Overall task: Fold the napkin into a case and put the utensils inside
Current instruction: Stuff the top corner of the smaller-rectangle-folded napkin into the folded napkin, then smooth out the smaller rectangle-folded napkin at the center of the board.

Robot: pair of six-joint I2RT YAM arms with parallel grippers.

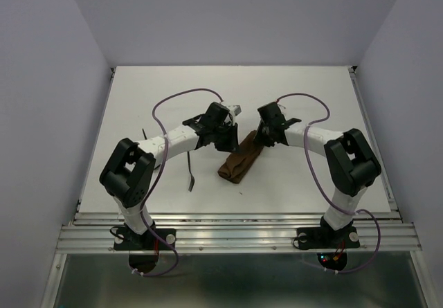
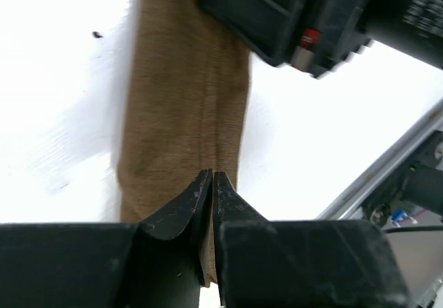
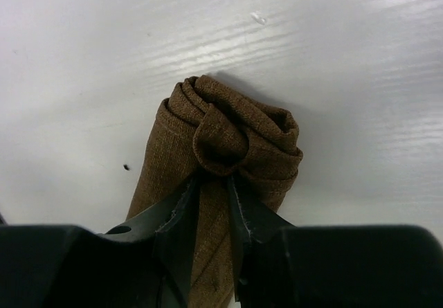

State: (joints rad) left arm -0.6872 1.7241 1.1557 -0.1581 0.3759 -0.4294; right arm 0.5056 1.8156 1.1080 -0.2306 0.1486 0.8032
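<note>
Folding looks done: the case (image 1: 239,161) lies near the middle of the desk (image 1: 311,100), a utensil (image 1: 190,176) outside it. Left gripper (image 2: 212,180) and right gripper (image 3: 214,183), barely parted, straddle it, grip unclear; next, fetch the utensil.

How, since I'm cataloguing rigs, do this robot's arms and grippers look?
Both the left arm and right arm have white links, bulky black joints and a looping purple cable. The left gripper and right gripper are black, with two tapering pointed fingers each.
</note>
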